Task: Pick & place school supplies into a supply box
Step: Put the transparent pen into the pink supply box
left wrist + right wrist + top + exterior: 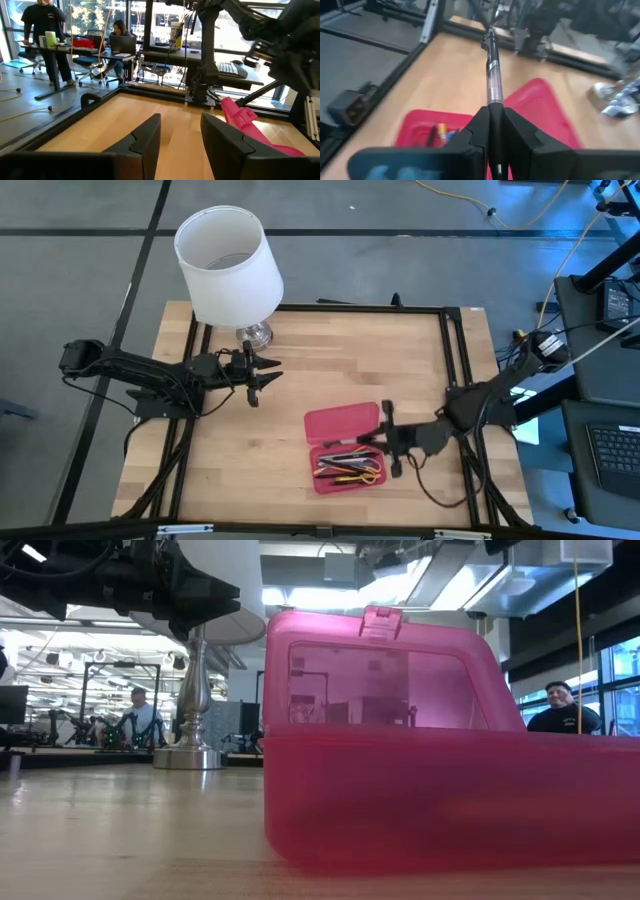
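From above I see the white-shaded lamp (229, 265) standing at the table's (330, 370) far left corner, and my left gripper (262, 375) hangs just in front of its base, fingers apart with nothing between them, well apart from the supply box (345, 448). The box lies open near the front middle, lid raised on the far side, with pens, pencils and the yellow-handled scissors (364, 477) in the tray. My right gripper (386, 442) sits at the box's right edge.

At table height the pink box (440, 780) fills most of the picture with its lid (385, 675) standing up, so I cannot see inside. The lamp's silver base (188, 745) stands behind to the left, and a dark gripper (165, 585) hangs above it. People show far off in the room.

Past my left wrist, the two fingers (145, 142) stand spread and empty; the pink lid (245, 125) rises ahead, with the other arm (280, 40) over it.

Past my right wrist, the fingers (515, 137) are pressed onto a black-and-clear pen (493, 75) that points out ahead over the open box (435, 132). The contents are blurred.
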{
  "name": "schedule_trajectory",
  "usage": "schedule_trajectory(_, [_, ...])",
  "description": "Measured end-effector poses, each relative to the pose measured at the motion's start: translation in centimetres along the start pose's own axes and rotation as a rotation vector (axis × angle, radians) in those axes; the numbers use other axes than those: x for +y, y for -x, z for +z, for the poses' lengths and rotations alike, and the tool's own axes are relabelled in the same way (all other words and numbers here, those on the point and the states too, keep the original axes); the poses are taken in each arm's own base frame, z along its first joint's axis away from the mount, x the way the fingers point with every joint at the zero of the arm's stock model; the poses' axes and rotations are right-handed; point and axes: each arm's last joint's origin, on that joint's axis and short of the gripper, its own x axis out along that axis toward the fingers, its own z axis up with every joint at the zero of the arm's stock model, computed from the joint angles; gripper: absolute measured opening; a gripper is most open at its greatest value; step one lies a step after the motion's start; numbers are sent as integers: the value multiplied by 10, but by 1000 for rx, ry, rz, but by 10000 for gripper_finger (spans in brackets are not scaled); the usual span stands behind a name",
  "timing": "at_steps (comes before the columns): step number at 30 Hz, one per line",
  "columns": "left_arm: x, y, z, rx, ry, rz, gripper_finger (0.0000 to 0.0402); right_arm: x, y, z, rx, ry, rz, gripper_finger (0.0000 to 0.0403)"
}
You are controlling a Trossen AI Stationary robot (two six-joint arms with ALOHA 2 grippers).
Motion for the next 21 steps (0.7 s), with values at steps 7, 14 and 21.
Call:
schedule_trajectory(7, [0, 0, 0, 0, 0, 0, 136, 29, -5, -12, 49, -98, 46, 47])
schedule_trajectory(14, [0, 0, 0, 0, 0, 0, 134, 46, -24, -44, 168, -162, -45, 47])
schedule_trajectory(21, [0, 0, 0, 0, 0, 0, 134, 58, -41, -70, 261, -184, -45, 47])
